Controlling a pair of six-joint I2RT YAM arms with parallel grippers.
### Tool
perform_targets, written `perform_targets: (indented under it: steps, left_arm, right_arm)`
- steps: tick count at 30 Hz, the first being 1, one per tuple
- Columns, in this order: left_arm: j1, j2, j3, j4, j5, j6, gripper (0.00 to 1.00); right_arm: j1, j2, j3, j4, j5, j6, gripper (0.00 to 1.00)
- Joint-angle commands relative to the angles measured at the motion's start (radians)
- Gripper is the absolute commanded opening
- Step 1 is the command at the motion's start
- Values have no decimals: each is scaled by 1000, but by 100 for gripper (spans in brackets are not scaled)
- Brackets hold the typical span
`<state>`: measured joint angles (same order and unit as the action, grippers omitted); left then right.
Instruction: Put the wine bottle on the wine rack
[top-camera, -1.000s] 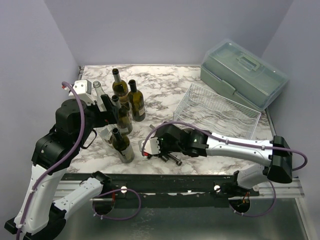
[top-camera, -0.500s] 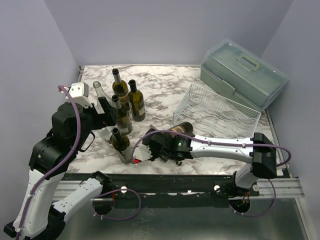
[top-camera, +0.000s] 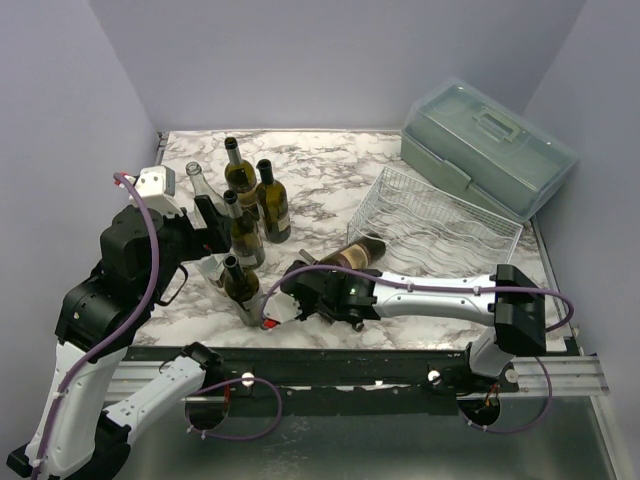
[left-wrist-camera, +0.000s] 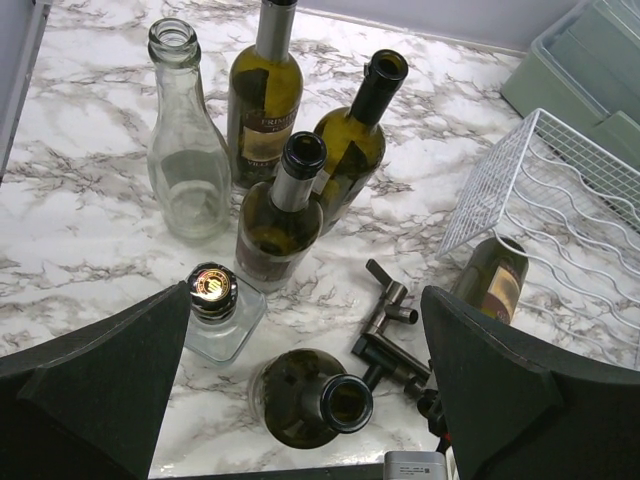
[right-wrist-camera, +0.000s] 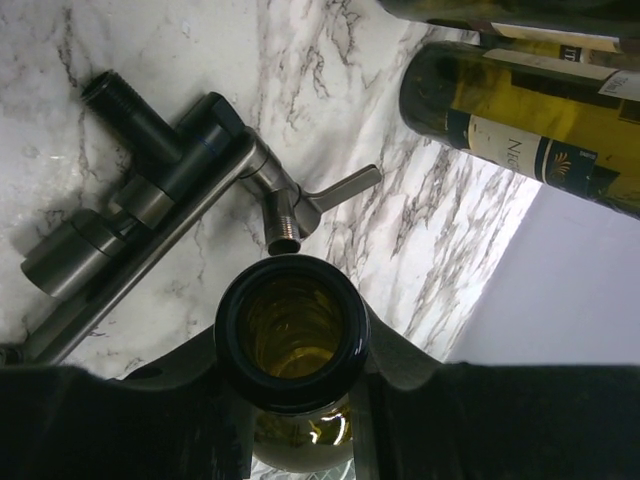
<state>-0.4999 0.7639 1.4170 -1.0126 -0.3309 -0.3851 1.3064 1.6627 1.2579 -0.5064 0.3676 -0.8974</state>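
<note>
An upright, open dark green wine bottle (top-camera: 246, 292) stands at the front left; it also shows in the left wrist view (left-wrist-camera: 300, 400). My right gripper (top-camera: 256, 298) reaches in from the right, and its fingers (right-wrist-camera: 400, 360) sit tight on both sides of a second wine bottle's neck, just under the lip. My left gripper (top-camera: 210, 212) hangs wide open and empty above the bottles (left-wrist-camera: 305, 292). The silver wire rack (top-camera: 435, 225) stands at the right with nothing in it (left-wrist-camera: 560, 190). This second wine bottle (top-camera: 358, 253) is held tilted near the rack's near corner.
Several upright bottles (top-camera: 250, 200) and a clear glass one (left-wrist-camera: 185, 150) stand behind the front bottle. A small square bottle (left-wrist-camera: 212, 290) is beside it. A metal tap fitting (left-wrist-camera: 390, 340) lies right of it. A grey-green lidded box (top-camera: 490, 145) is behind the rack.
My right gripper moved slightly lower and turned, uncovering the tilted bottle it holds. My left arm shifted slightly left.
</note>
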Motion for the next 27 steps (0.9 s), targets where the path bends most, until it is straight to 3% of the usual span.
perform_targets:
  steps: [1,8,15,24,27]
  left_arm:
    - [-5,-11,22,-14,-36,23,99]
    - [-5,-11,17,-14,-14,11,99]
    - [-5,-32,16,-16,-23,15,99]
    - [-5,-46,5,-20,-23,22,99]
    - [-5,-48,5,-20,-25,26,99]
  right_arm:
    - [7,7,-11,75,120,-96,0]
    - [8,21,-83,179,159,-142,0]
    - [7,-8,-204,358,187,-224,1]
    - [3,-11,-402,716,254,-414,1]
    - [-4,-2,-408,729,256,-425,0]
